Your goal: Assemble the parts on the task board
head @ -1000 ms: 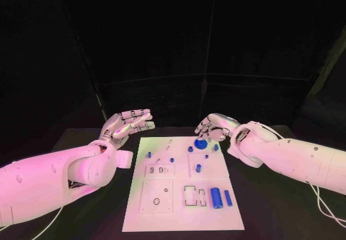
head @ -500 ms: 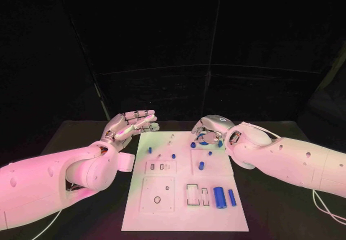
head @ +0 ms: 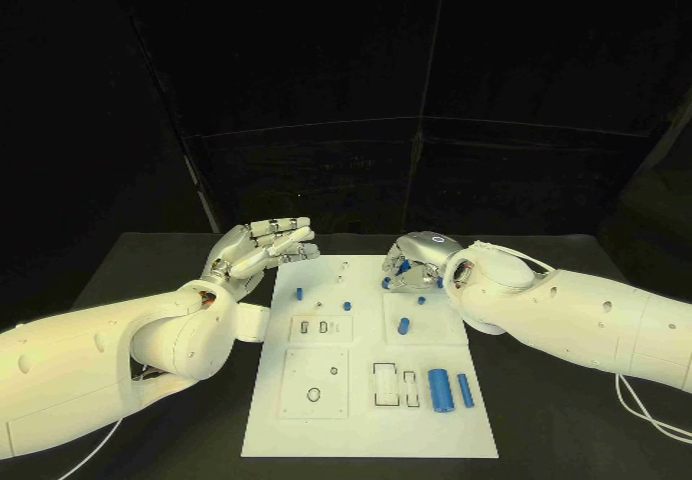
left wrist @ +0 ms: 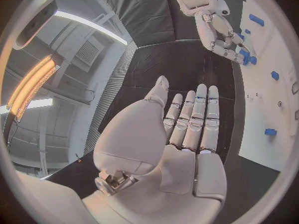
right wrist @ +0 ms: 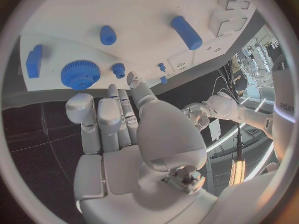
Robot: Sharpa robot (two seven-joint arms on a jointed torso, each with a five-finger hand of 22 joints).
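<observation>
Black matte table [head: 173, 260], dark curtained room behind. The flat white board [head: 368, 425] sits mid-table; at its near end two smooth blue cylinders [head: 450, 389] lie next to rectangular slots. Farther up are small blue pegs [head: 404, 325]. At its far end the right hand [head: 413, 262], fingers curled and holding nothing, hovers over a toothed blue gear [right wrist: 80, 73]. The left hand [head: 260, 247] floats just off the board's far left corner, fingers straight and together, empty.

White task board [head: 368, 400] on a black counter [head: 159, 270], bearing small blue parts [head: 440, 389], among them a blue toothed gear [right wrist: 80, 74]. Both arms are white; the left hand [head: 260, 247] and right hand [head: 414, 262] have silver finger joints [left wrist: 198, 115].
</observation>
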